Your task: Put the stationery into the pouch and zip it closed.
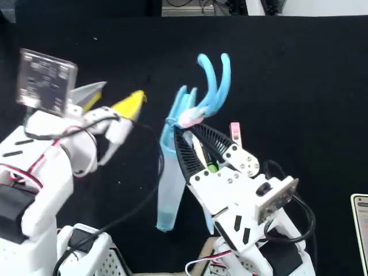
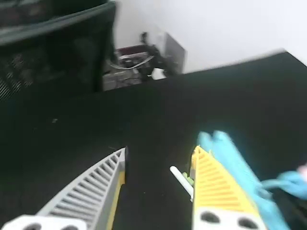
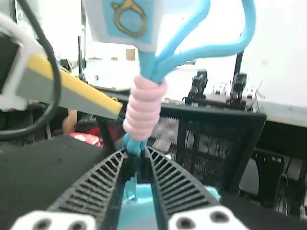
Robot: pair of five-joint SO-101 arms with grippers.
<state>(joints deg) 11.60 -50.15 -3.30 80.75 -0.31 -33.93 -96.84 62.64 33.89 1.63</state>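
A light blue pouch (image 1: 169, 184) hangs tilted above the black table (image 1: 299, 86). Long blue cord loops (image 1: 214, 80) and a pink coil (image 1: 190, 119) stand up from its top end. My right gripper (image 1: 179, 133), with black ribbed fingers, is shut on the cord just below the pink coil (image 3: 144, 110); a blue tag (image 3: 127, 19) sits above it. My left gripper (image 1: 122, 91) is open in the air just left of the pouch's top, one finger grey, one yellow. In the left wrist view the pouch (image 2: 240, 163) lies beside the yellow finger (image 2: 216, 191), with a white and green pen (image 2: 182, 179) next to it.
A small pink item (image 1: 234, 131) lies on the table just right of the right gripper. A white object (image 1: 361, 230) pokes in at the right edge. A black cable (image 1: 155, 172) runs from the left arm past the pouch. Chairs and equipment stand behind the table.
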